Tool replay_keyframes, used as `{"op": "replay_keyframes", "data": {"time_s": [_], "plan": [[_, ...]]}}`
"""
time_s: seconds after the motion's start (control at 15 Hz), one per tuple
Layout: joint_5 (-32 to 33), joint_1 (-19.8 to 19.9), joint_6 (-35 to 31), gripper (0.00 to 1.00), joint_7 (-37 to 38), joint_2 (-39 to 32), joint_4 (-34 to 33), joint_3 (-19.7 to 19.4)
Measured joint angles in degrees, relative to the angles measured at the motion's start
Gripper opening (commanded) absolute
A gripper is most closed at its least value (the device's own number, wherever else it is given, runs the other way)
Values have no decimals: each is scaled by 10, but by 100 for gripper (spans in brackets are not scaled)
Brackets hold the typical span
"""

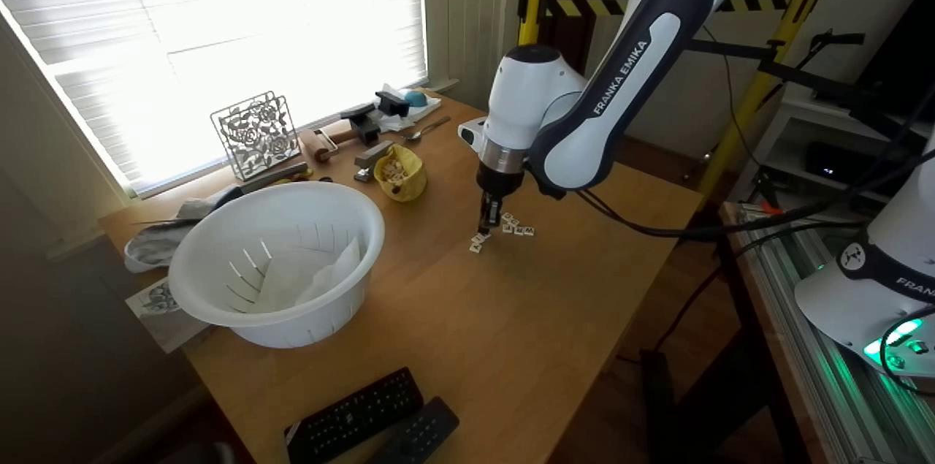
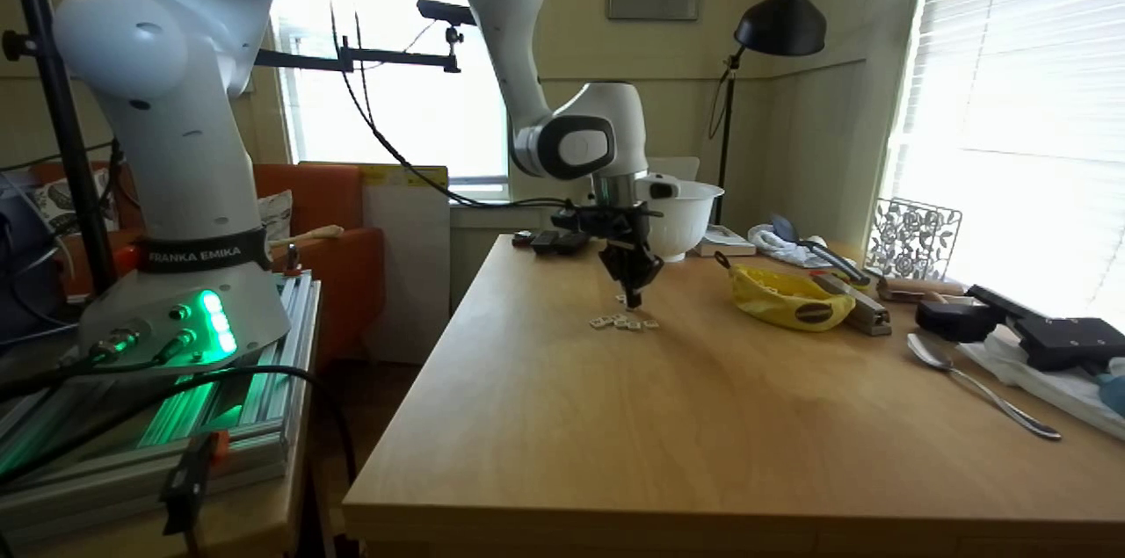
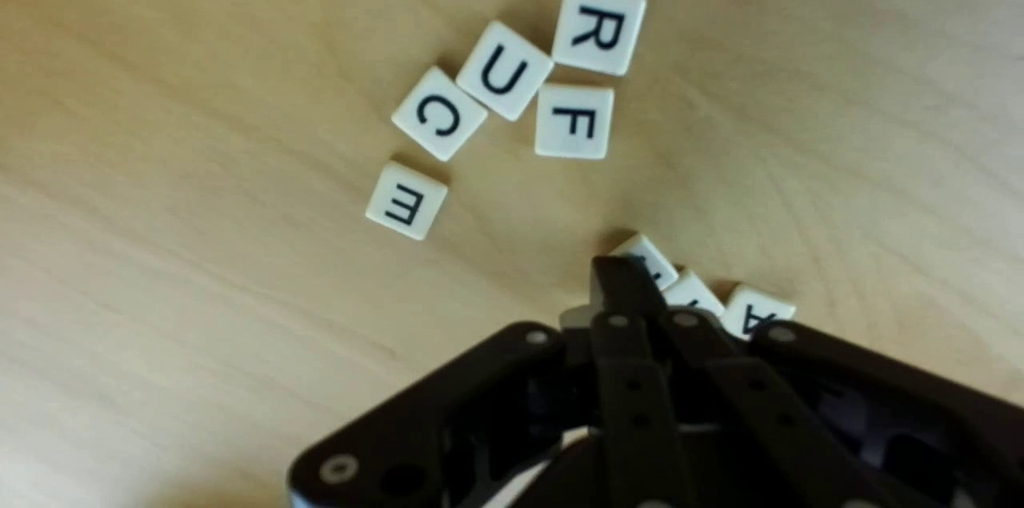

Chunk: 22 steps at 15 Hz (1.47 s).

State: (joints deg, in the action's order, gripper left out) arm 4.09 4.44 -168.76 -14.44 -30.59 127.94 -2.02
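tiles (image 3: 693, 292), three white ones, lie in a row by the tip of the gripper (image 2: 633, 296). its jaws are squeezed tight together. six more tiles (image 3: 504, 70) with letters sit close by on the brown table (image 1: 438, 318). a yellow pouch (image 2: 773, 299) and a white bowl (image 1: 310, 324) are farther off.

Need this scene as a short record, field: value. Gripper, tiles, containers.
gripper: shut, pointing down, nothing visible in its grip
contact: fingertips close to tiles; touching or not, can't tell
near tiles: A, two more partly hidden
other tiles: E, C, U, F, R, one cut off in wrist view
yellow bag: open, small pale pieces inside
white bowl: slotted, pale sheets inside
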Motion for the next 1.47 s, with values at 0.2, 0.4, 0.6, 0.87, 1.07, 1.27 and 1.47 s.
{"op": "replay_keyframes", "data": {"time_s": [0.2,0.4,0.6,0.87,1.07,1.27,1.47], "plan": [[9,6,0,0,-26,0,0,6],[17,9,0,0,-45,0,0,9],[18,16,0,0,-61,0,0,15],[18,37,0,0,-77,3,0,34],[18,52,0,0,-87,15,0,51],[18,65,0,0,-92,28,2,68],[17,76,7,0,-92,30,5,89]]}}
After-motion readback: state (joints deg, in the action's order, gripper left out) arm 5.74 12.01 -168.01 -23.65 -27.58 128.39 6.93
